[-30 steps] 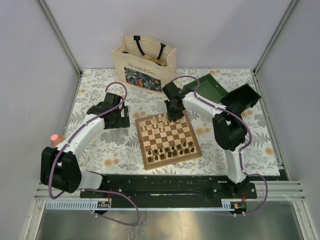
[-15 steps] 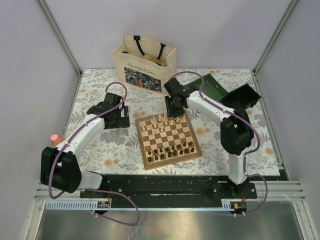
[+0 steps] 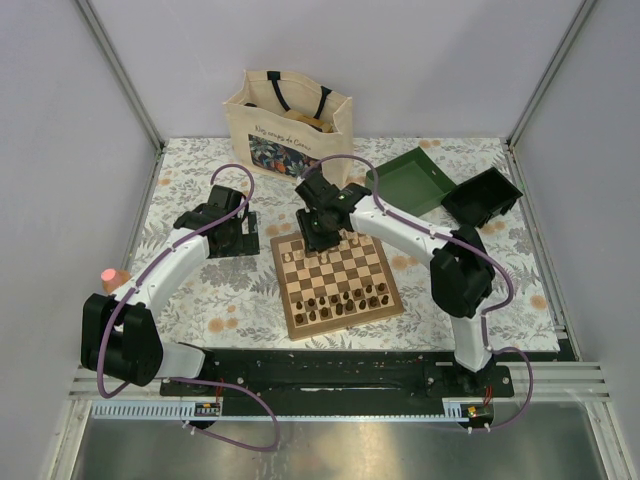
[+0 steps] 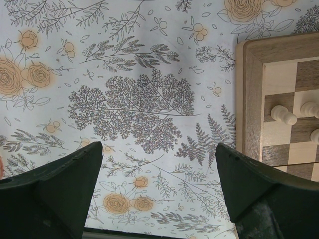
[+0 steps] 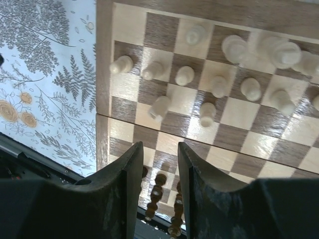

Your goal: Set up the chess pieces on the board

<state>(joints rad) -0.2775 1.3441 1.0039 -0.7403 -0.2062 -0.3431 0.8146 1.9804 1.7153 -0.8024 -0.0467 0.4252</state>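
**Chess setup nearly finished, pale side uneven**
Dark pieces (image 3: 345, 297) line the near rows of the chessboard (image 3: 336, 268) at mid-table; pale pieces (image 5: 219, 84) crowd the far rows raggedly, likely needing straightening. The right gripper (image 5: 159, 149) hovers above them, jaws slightly apart and empty; the left gripper (image 4: 158, 149) gapes wide beside the board.

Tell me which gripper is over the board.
The right gripper: it hangs open above the board, over the pale pieces. The left gripper is over the flowered cloth, beside the board's edge.
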